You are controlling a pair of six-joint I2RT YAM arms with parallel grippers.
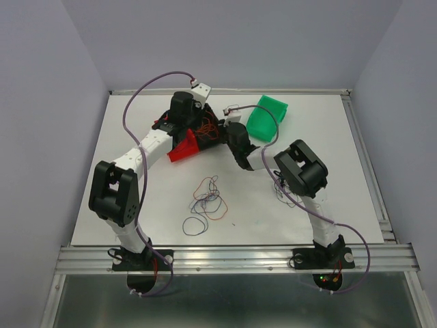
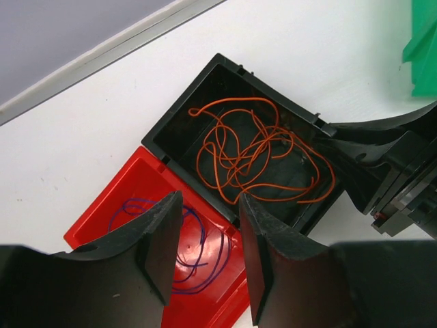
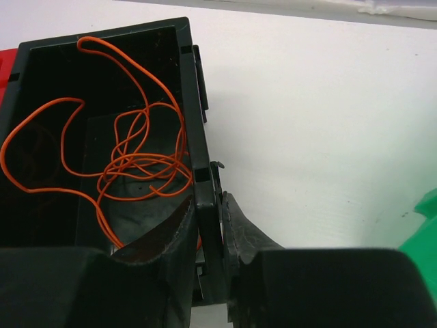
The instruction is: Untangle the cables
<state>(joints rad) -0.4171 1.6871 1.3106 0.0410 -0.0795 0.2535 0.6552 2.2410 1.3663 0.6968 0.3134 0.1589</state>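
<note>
Orange cables (image 2: 254, 156) lie coiled inside a black bin (image 2: 179, 117), also seen in the right wrist view (image 3: 130, 160). Blue-purple cables (image 2: 194, 254) lie in a red bin (image 2: 130, 198) next to it. A loose tangle of orange, blue and black cables (image 1: 207, 197) lies mid-table, with a blue loop (image 1: 194, 225) nearer me. My left gripper (image 2: 208, 239) is open and empty, above the red bin by its edge with the black bin. My right gripper (image 3: 210, 229) is shut on the black bin's right wall (image 3: 203, 171), one finger inside and one outside.
A green bin (image 1: 266, 117) stands at the back right of the black bin (image 1: 208, 130); it also shows in the left wrist view (image 2: 423, 48). The red bin (image 1: 183, 149) sits front-left of the black one. Lilac arm cables arc over the back of the white table (image 1: 321, 137).
</note>
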